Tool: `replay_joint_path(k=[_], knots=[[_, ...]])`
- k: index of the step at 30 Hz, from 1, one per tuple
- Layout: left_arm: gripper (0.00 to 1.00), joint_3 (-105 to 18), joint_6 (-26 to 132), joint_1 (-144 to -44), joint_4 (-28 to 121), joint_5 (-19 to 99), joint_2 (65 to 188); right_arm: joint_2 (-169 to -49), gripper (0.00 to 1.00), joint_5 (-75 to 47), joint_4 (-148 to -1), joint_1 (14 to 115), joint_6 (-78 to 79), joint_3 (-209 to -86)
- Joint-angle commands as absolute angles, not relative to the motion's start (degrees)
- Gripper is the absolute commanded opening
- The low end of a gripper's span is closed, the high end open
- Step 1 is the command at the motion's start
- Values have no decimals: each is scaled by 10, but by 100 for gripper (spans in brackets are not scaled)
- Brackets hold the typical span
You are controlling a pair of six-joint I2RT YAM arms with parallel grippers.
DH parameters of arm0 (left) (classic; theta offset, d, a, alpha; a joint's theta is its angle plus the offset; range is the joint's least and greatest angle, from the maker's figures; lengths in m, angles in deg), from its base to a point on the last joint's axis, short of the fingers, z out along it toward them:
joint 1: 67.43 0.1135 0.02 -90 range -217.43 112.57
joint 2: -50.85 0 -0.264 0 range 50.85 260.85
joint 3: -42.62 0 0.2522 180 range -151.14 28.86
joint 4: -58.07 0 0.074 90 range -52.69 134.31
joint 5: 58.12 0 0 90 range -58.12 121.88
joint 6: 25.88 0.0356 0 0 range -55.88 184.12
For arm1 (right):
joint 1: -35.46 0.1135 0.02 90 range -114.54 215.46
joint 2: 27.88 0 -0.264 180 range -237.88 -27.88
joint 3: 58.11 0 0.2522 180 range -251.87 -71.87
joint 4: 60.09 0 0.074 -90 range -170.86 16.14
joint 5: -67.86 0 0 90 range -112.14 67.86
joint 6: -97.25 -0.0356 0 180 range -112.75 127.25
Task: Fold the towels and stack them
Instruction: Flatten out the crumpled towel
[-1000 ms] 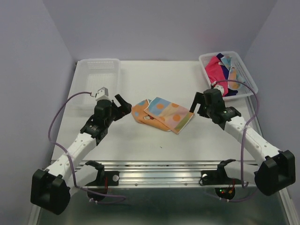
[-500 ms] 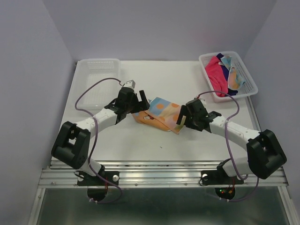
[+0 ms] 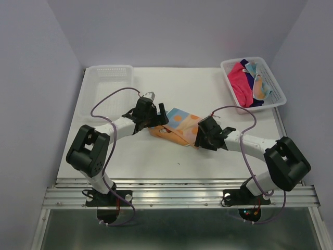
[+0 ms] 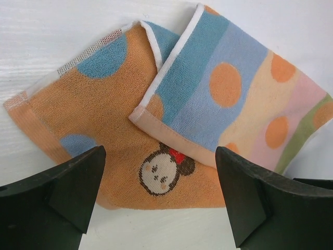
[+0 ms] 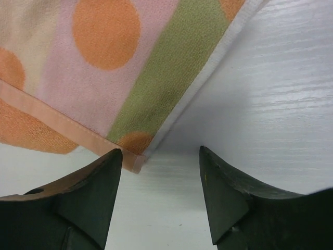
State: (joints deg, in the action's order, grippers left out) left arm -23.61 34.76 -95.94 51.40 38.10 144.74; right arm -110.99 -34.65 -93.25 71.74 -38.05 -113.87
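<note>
Arms reached the striped towel (image 3: 180,123); left end effector (image 4: 158,156), right end effector (image 5: 160,153) spread at edges.

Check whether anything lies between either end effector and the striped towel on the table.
Nothing visible does. The left end effector hangs open right over the striped towel, above its orange end. The right end effector stands open at the towel's green corner, with only bare table beside it.
</note>
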Motion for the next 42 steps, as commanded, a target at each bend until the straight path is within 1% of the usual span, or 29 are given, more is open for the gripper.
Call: replay_joint_path(k=[1, 8, 15, 17, 18, 19, 20, 21, 22, 25, 27, 28, 30, 35, 36, 42], knots=[[99, -261, 358, -963, 526, 388, 1452, -1128, 63, -386, -942, 733, -388, -1169], [99, -270, 361, -963, 521, 389, 1460, -1162, 54, -410, -954, 749, -387, -1193], [99, -270, 363, -963, 517, 377, 1460, -1191, 52, -437, -990, 782, -407, -1210], [99, -269, 363, -963, 514, 372, 1460, -1195, 50, -440, -1002, 787, -422, -1210], [99, -268, 364, -963, 514, 372, 1460, -1199, 44, -445, -1003, 787, -427, -1207], [99, -269, 363, -963, 513, 371, 1460, -1202, 41, -448, -1004, 788, -431, -1205], [99, -269, 364, -963, 511, 371, 1460, -1205, 33, -454, -1007, 787, -441, -1202], [99, -269, 364, -963, 511, 371, 1460, -1206, 33, -454, -1007, 787, -444, -1202], [99, -269, 365, -963, 510, 372, 1460, -1206, 27, -460, -1008, 788, -449, -1196], [99, -267, 365, -963, 509, 378, 1460, -1199, 21, -465, -999, 788, -452, -1186], [99, -268, 364, -964, 510, 384, 1461, -1195, 15, -465, -993, 787, -450, -1179], [99, -269, 365, -968, 509, 386, 1466, -1194, 9, -465, -991, 787, -449, -1179], [97, -274, 365, -972, 509, 393, 1472, -1195, 1, -465, -987, 787, -448, -1178], [92, -288, 369, -979, 508, 398, 1486, -1200, 1, -465, -979, 787, -445, -1180], [89, -295, 369, -979, 505, 395, 1495, -1200, 1, -464, -978, 787, -445, -1180], [86, -310, 368, -979, 481, 369, 1514, -1193, 1, -462, -975, 788, -442, -1177]])
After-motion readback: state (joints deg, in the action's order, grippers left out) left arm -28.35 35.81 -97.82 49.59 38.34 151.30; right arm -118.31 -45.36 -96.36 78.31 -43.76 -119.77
